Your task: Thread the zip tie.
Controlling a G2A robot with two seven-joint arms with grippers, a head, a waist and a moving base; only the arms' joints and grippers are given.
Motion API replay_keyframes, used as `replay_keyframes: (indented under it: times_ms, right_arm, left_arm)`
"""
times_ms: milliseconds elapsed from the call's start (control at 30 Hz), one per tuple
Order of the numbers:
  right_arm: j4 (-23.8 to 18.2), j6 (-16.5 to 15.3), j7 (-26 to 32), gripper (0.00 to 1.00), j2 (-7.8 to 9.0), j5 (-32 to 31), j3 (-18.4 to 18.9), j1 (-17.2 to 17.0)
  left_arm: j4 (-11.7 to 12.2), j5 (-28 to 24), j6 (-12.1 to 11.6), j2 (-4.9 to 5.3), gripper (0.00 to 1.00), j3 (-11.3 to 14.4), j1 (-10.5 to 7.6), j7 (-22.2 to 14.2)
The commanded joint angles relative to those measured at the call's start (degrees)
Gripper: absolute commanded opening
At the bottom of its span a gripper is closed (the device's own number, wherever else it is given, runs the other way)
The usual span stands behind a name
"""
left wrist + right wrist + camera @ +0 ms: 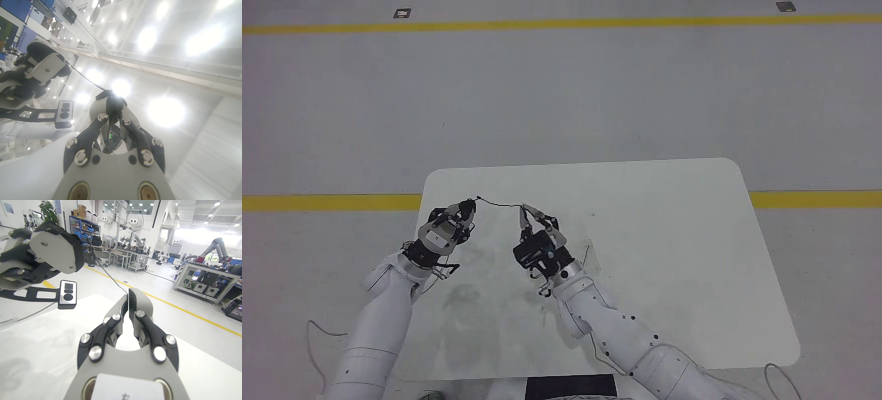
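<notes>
The zip tie (88,80) was a thin black strand strung almost straight from the left jaws to the right jaws, held in the air clear of the white bench (672,250) beneath them. The right jaws were pressed shut, pad against pad, on one end. The strand left their tips and ran away toward the left jaws. The left jaws appeared closed on the other end as well. Glare from the ceiling lights washed over their tips, so that grip was judged mainly from the strand ending there and staying aloft. The head seemed to be at the left jaws.

The long axis ran from jaws to jaws, so each end sat at its own pair and as far as possible from the other. Neither the left arm (382,300) nor the right arm (592,310) was the nearer one, since each already had its end. The strand already seemed to run out through the head at the left jaws, so the threading itself looked done. The coming move would probably be for the right jaws to open and let go of the strand, leaving it hanging at the left jaws.

The bench below the jaws was plain and smooth. Past the jaws lay grey floor crossed by a yellow line (189,311). Well beyond that stood framed workstations (204,279) and shelving.
</notes>
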Motion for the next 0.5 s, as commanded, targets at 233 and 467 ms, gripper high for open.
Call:
replay_keyframes:
  times_ms: [233, 467]
  right_arm:
    - [-4.08, 0.0, 1.75, 1.0, 3.26, 0.0, 2.85, -1.47]
    - [-7.64, -0.24, 3.61, 1.0, 4.46, 0.0, 3.37, -2.83]
  left_arm:
    - [0.0, 0.0, 0.0, 0.0, 0.0, 0.0, 0.0, 0.0]
    - [0.0, 0.0, 0.0, 0.0, 0.0, 0.0, 0.0, 0.0]
